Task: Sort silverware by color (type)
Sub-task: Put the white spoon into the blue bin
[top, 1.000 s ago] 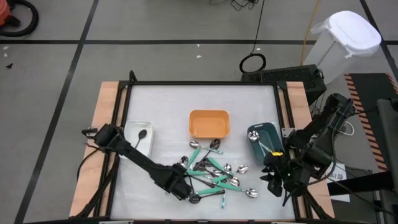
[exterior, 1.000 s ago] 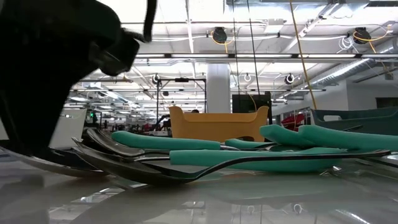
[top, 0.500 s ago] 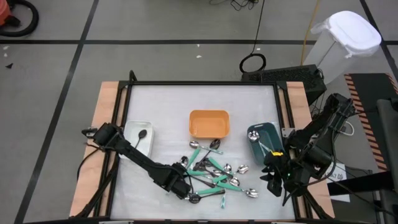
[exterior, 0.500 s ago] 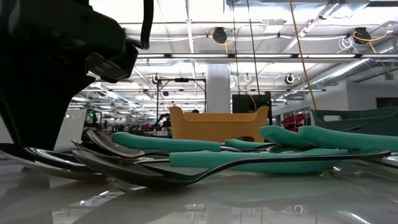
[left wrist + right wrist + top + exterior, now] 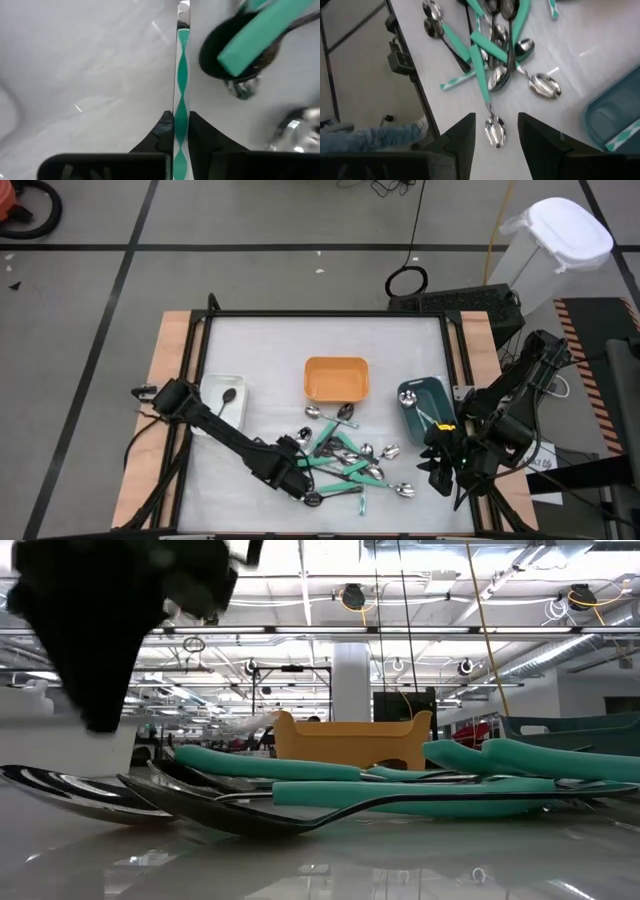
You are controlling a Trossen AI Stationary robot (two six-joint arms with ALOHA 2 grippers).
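The silverware [image 5: 345,460] lies in a loose pile on the white table, in front of the orange bin: shiny spoons with teal or black handles. It also shows in the low view [image 5: 400,795] and the right wrist view [image 5: 492,45]. My left gripper [image 5: 297,477] is at the pile's left edge, shut on a thin utensil with a teal-and-white striped handle [image 5: 180,75]. In the low view it [image 5: 110,630] hangs above the spoons. My right gripper [image 5: 440,470] waits open and empty at the table's right edge [image 5: 496,135]. My left gripper pinches the striped handle [image 5: 180,127] between its two fingertips. The handle lies about level across the fingers and sticks out past them, its silver part [image 5: 183,6] farthest off. That far end does not rest on the table.
An orange bin [image 5: 336,378] stands at the table's middle. A white bin [image 5: 222,402] at the left holds a black spoon. A dark teal bin [image 5: 425,405] at the right holds a utensil. A black-bowled spoon [image 5: 230,60] and a teal handle lie close beside the held utensil.
My left gripper has risen from the table at the left of the pile; in the low view its dark bulk has gone up and clear of the nearest spoons. The pile and my right gripper have kept still.
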